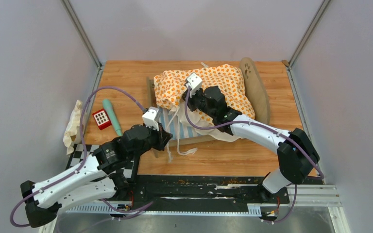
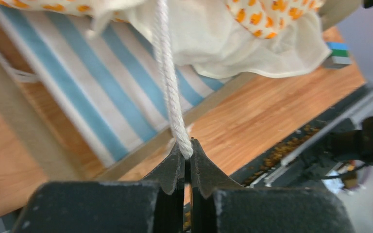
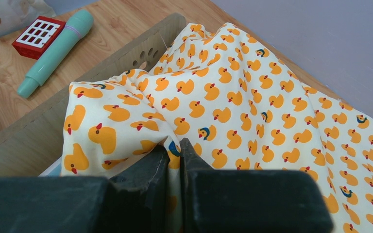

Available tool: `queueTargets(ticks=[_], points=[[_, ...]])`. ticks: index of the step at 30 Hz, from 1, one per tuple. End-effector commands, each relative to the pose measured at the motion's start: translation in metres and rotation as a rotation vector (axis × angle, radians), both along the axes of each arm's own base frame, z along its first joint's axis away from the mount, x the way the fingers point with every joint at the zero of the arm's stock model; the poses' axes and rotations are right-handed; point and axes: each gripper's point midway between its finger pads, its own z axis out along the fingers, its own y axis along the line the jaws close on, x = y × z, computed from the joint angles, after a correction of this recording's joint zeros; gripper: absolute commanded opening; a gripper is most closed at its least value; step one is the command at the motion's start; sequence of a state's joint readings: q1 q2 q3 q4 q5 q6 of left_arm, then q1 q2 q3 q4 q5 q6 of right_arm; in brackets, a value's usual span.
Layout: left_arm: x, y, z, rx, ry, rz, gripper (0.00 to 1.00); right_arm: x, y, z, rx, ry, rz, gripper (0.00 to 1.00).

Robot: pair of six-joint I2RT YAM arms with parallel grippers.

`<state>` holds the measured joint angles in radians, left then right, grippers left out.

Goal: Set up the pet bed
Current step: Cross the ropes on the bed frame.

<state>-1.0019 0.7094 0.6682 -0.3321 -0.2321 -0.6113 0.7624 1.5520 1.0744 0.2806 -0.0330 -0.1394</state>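
Observation:
The pet bed [image 1: 258,90] stands mid-table, its blue-white striped base [image 2: 121,97] partly bare at the front. An orange duck-print cushion [image 1: 223,82] lies bunched over the back of it. My left gripper [image 2: 186,145] is shut on a white tie cord [image 2: 167,73] that runs up to the cushion's cream edge [image 2: 233,43]; in the top view this gripper [image 1: 166,138] is at the bed's front left corner. My right gripper [image 3: 175,144] is shut on a fold of the cushion [image 3: 252,97], beside the left end board [image 3: 34,131].
A red block toy [image 1: 101,119] and a teal cylinder [image 1: 112,116] lie left of the bed. A small white pillow with brown prints [image 1: 73,126] hangs at the table's left edge. More ties [image 1: 187,148] trail over the bed's front rail.

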Motion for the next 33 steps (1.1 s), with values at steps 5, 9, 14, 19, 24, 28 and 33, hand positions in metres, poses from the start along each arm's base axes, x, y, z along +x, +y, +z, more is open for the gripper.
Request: queueTargets(ticks=[5, 9, 14, 19, 24, 28, 33], points=[[0.036, 0.049, 0.032, 0.468, -0.130, 0.132, 0.00, 0.000, -0.009, 0.039, 0.057, -0.073, -0.016, 0.10], [0.057, 0.049, 0.068, 0.552, -0.217, 0.173, 0.00, -0.002, -0.006, 0.046, 0.070, -0.077, 0.001, 0.10], [0.077, 0.055, 0.101, 0.636, -0.312, 0.239, 0.00, -0.002, -0.004, 0.047, 0.076, -0.074, 0.011, 0.10], [0.090, 0.064, 0.107, 0.684, -0.325, 0.277, 0.00, -0.003, -0.003, 0.041, 0.067, -0.064, 0.012, 0.10], [0.097, 0.069, 0.107, 0.717, -0.336, 0.292, 0.00, -0.002, -0.003, 0.037, 0.060, -0.058, 0.013, 0.10], [0.101, 0.072, 0.097, 0.744, -0.325, 0.305, 0.00, -0.002, -0.002, 0.034, 0.057, -0.053, 0.016, 0.11], [0.103, 0.065, 0.075, 0.718, -0.297, 0.283, 0.00, -0.002, -0.002, 0.030, 0.050, -0.044, 0.017, 0.10]])
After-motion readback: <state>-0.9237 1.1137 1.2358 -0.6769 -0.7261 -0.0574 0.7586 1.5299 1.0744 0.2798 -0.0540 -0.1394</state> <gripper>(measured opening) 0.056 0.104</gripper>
